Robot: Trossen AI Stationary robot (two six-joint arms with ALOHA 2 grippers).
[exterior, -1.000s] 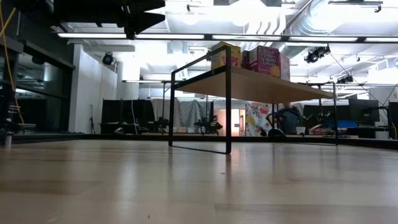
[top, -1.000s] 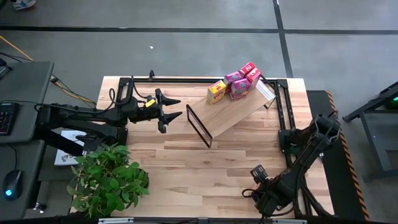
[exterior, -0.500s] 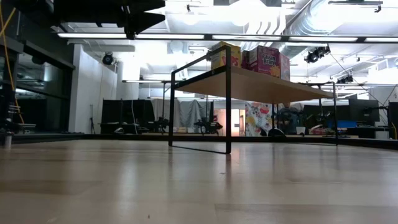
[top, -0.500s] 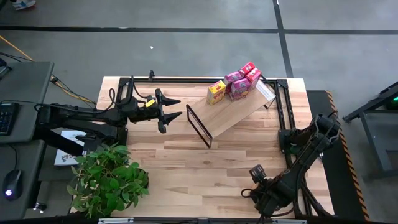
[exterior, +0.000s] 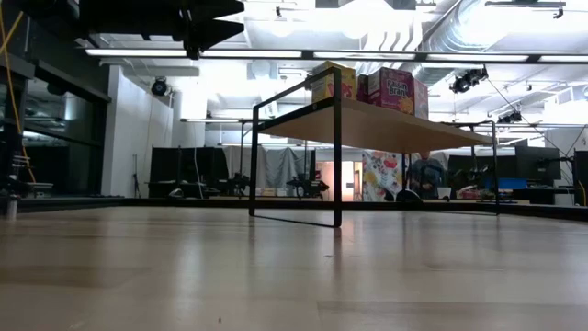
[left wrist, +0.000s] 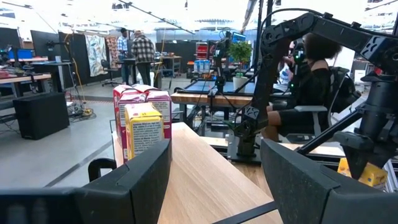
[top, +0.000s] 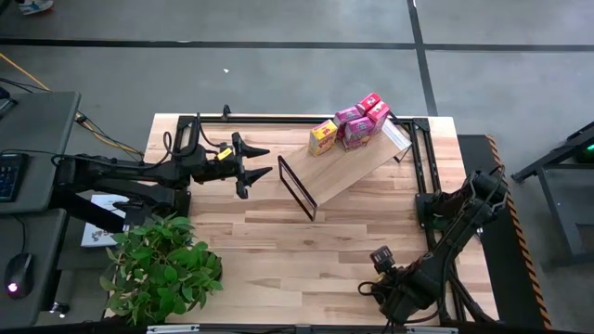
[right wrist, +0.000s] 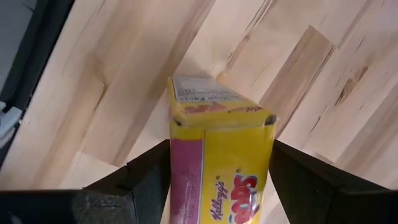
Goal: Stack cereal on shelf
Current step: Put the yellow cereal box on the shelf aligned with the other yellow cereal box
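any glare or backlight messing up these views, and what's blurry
Low view: bright ceiling lights backlight the shelf, leaving its underside and the cereal dim. Right wrist view: the yellow box sits soft and close between the fingers. High view: evenly lit, no glare.

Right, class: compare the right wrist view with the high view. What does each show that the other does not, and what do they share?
Only the right wrist view shows a yellow cereal box between the right gripper's fingers above the tabletop.

Only the high view shows the shelf with five cereal boxes grouped at its far end, the left gripper open and empty beside it, and a potted plant.

Both show the plank tabletop and the right arm's gripper at the table's near right.
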